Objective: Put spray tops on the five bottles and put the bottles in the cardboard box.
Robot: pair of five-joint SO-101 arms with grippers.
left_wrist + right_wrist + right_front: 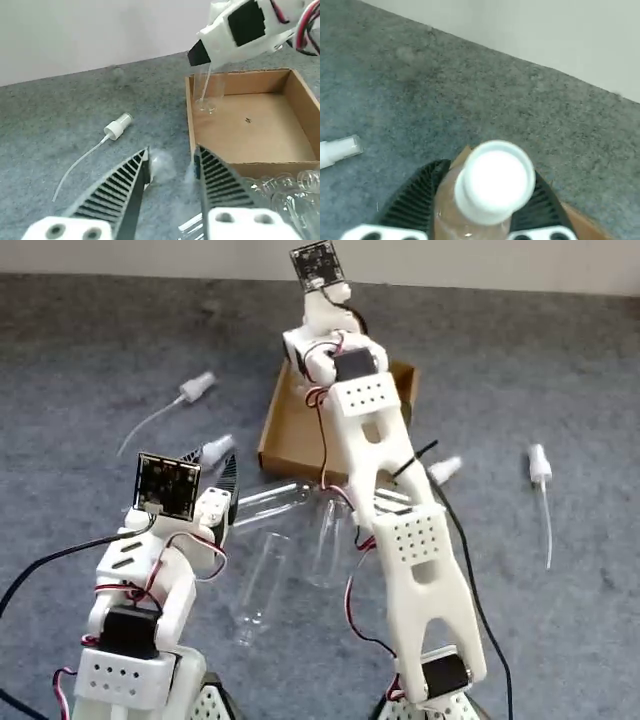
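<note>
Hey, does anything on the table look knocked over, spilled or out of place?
Nothing spilled or broken. The uncapped bottles lie on their sides in a loose pile beside the cardboard box, and spray tops lie scattered around it, tubes pointing different ways.

Open cardboard box (pixel 285 440); a capped bottle (pixel 492 185) upright over it; bare bottles (pixel 262 580) lying at its six o'clock; spray tops (pixel 196 388) loose at nine and three.

Lower left in the high view, the left arm (pixel 130 670) is wearing white plastic with small holes. Red and black wires are looping along the white right arm (pixel 425 570), mid-frame. The fingers (pixel 115 195) of the left gripper (pixel 170 160) are showing black ridges.
</note>
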